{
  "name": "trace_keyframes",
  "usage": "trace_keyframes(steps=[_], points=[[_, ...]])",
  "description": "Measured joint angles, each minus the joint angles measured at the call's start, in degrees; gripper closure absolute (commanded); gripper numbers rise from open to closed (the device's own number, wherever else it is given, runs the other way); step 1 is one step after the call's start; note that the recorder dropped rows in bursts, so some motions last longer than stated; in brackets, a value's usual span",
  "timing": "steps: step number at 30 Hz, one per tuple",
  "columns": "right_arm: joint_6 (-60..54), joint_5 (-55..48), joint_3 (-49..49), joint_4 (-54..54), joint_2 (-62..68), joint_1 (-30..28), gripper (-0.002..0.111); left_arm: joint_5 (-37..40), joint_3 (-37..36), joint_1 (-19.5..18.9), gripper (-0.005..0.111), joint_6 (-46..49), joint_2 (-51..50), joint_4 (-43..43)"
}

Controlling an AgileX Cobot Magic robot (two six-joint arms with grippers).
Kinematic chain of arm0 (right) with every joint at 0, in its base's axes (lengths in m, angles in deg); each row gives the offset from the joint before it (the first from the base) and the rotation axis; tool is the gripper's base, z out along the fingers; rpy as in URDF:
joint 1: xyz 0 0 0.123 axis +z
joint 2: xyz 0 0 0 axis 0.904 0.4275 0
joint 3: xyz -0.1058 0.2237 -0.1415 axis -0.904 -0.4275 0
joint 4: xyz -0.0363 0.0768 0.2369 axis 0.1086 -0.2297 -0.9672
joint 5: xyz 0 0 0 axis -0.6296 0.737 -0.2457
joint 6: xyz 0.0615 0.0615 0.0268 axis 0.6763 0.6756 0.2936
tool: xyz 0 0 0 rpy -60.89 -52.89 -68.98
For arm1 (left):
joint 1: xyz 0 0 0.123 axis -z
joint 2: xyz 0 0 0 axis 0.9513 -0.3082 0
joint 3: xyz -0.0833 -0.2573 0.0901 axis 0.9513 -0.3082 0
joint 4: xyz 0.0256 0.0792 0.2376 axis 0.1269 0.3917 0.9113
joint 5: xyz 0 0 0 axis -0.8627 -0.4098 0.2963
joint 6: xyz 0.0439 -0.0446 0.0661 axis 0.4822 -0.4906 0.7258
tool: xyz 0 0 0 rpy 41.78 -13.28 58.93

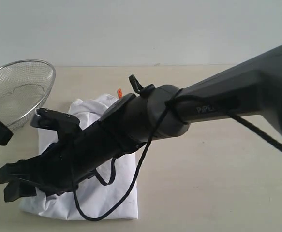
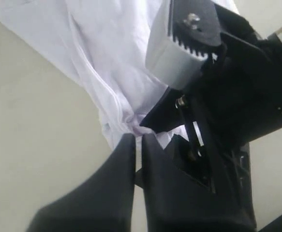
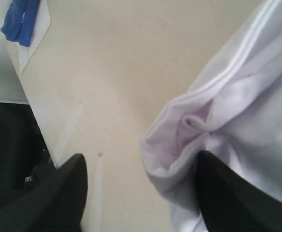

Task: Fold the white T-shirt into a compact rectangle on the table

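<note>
One T-shirt edge lies inside right tool (parted).

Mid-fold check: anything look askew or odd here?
The shirt is bunched and curled at the corner by the open right tool, not flat. A black cable off that arm sags in a loop onto the cloth. Nothing looks torn or spilled.

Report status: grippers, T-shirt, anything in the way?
Left gripper shut, empty, clear of white T-shirt. Right gripper open at its edge. Shirt folded narrow, rumpled. Wire strainer nearby, apart.
</note>
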Motion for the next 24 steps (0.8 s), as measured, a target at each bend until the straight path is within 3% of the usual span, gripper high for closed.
trace_keyframes(steps=[9,18,24], points=[[-1.44,-3.70,0.00,-0.48,-2.55,0.00,0.080,-0.10,0.00,0.00,0.102,0.00,0.00,0.00],[-2.43,-5.35,0.02,-0.48,-3.48,-0.11,0.080,-0.10,0.00,0.00,0.102,-0.14,0.00,0.00],[6.05,-5.50,0.02,10.57,-8.95,-4.90,0.080,0.00,0.00,0.00,0.102,-0.27,0.00,0.00]])
